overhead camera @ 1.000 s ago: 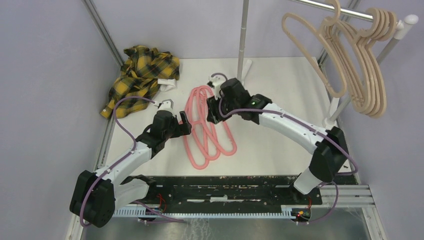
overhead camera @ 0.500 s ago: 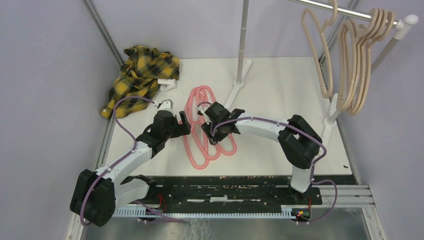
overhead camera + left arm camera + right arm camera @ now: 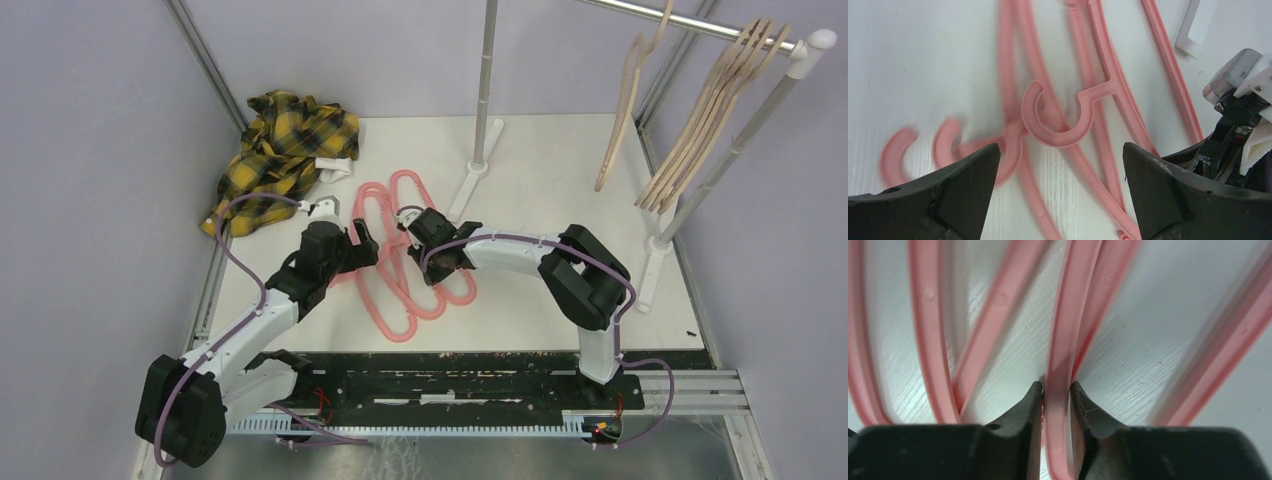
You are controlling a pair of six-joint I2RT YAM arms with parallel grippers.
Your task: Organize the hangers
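Note:
Several pink hangers (image 3: 405, 175) lie overlapped on the white table between my two grippers. My right gripper (image 3: 432, 268) is down on the pile, shut on one pink bar (image 3: 1060, 340) that runs between its fingertips (image 3: 1057, 390). My left gripper (image 3: 362, 240) hovers wide open at the pile's left side. In the left wrist view a pink hook (image 3: 1055, 140) lies just ahead of the open jaws (image 3: 1060, 160), and two more hooks show blurred at the left. Several beige hangers (image 3: 700, 130) hang on the rail (image 3: 700, 25) at the back right, one (image 3: 620, 120) apart from the rest.
A yellow plaid shirt (image 3: 285, 150) is crumpled at the back left corner. A stand pole (image 3: 483, 90) rises from a white foot (image 3: 470, 185) just behind the pink pile. The rail's second upright (image 3: 700, 200) stands at the right edge of the table.
My right arm came down onto the pink pile, and its jaws closed on a bar. The beige hangers swung on the rail. The pink pile shifted slightly.

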